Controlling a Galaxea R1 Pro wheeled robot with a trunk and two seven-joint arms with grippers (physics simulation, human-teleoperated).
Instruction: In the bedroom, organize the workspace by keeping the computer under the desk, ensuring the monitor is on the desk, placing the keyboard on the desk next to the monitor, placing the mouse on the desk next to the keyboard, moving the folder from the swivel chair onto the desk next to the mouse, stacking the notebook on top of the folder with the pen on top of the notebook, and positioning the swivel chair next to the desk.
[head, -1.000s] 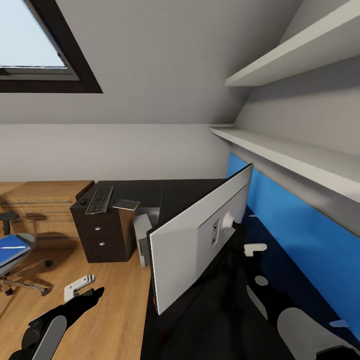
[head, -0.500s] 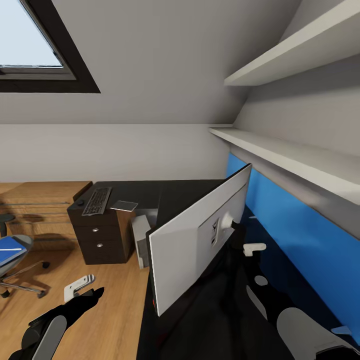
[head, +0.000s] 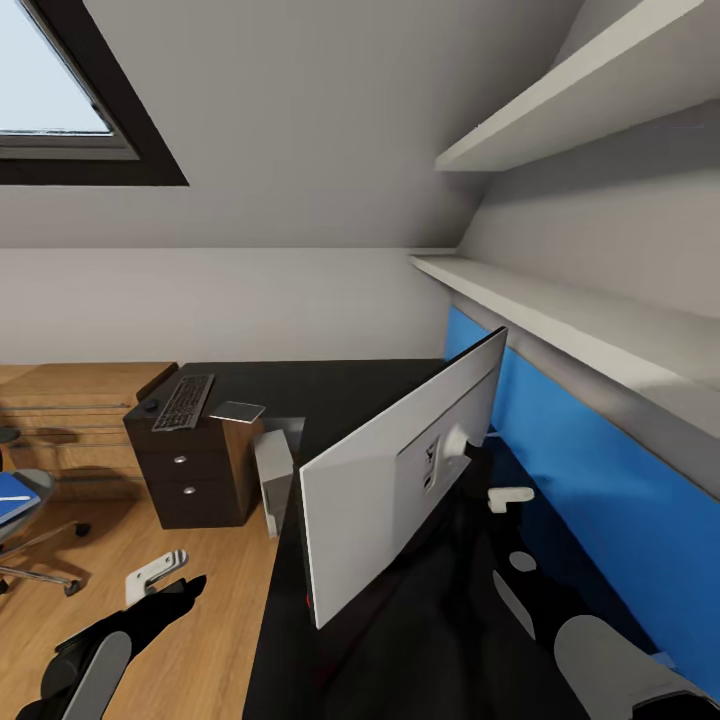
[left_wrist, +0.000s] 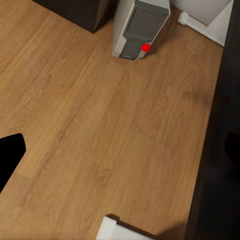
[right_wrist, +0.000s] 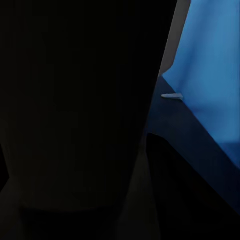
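Hanging low at the near left over the oak plank floor (head: 210, 610), the left claw (head: 160, 580) shows a white finger (head: 155, 573) and a dark one with a gap between them, so it stands apart and holds nothing. At the near right, the right claw (head: 508, 497) shows a single white finger (head: 510, 495) beside the monitor's stand above the glossy black L-shaped surface (head: 400, 640); whether it is apart or together I cannot tell. The wide flat monitor (head: 400, 480) is over this surface with its pale grey back toward the camera, turned at an angle, a bright blue wall panel (head: 580, 450) to its right. Left of the surface's near run, the light grey-white tower computer (head: 273, 470) stands on the floor, its red light (left_wrist: 145, 47) visible in the left wrist view. Just left of it stands the dark brown drawer unit (head: 195, 475) with round silver knobs. On the surface above the drawers lie the dark grey keyboard (head: 183, 402), a tiny black mouse (head: 150, 406) just left of it, and a thin grey notebook (head: 237, 411) just to its right. At the far left edge sits the grey swivel chair (head: 30, 520) with the blue folder (head: 12, 495) on its seat. Low oak cabinets (head: 70, 400) line the far wall under a skylight (head: 50, 80), and white shelves (head: 560, 310) run along the right.
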